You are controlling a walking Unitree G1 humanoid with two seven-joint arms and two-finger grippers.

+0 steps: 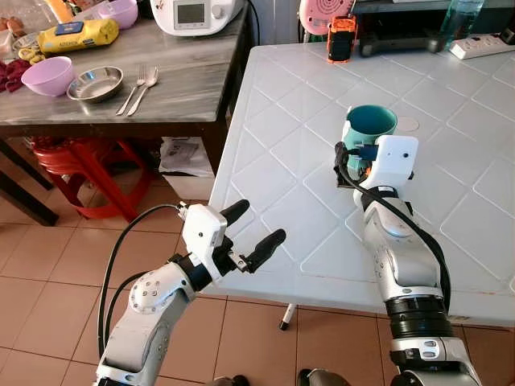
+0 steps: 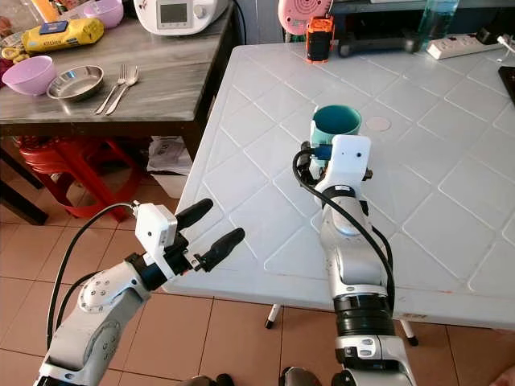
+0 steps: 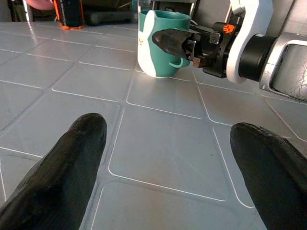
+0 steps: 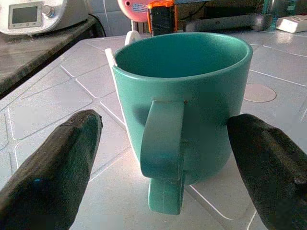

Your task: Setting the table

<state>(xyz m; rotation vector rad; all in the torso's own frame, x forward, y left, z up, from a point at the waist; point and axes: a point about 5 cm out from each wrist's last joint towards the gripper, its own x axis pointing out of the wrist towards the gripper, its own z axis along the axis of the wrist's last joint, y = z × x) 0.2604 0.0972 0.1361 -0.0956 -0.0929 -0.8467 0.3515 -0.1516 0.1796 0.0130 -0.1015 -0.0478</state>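
Observation:
A teal mug [image 1: 370, 123] with a white patch on its side stands upright on the white plastic table [image 1: 282, 161]. My right gripper [image 4: 163, 148] is level with the mug on its near side, open, with one black finger [image 4: 55, 167] on each side of the mug's handle [image 4: 162, 143]. Neither finger visibly touches the mug. In the left wrist view, the mug [image 3: 158, 57] stands with one right finger [image 3: 172, 40] beside it. My left gripper [image 1: 256, 229] hovers open and holds nothing at the table's near left edge, pointing towards the mug.
A dark wooden side table [image 1: 185, 88] stands to the left, carrying purple bowls [image 1: 48, 75], a steel bowl [image 1: 95, 83], a fork and spoon [image 1: 141, 87] and a white appliance [image 1: 193, 14]. Red stools [image 1: 76, 165] sit under it. An orange device [image 1: 341, 39] and a power strip [image 1: 483, 44] lie at the white table's far side.

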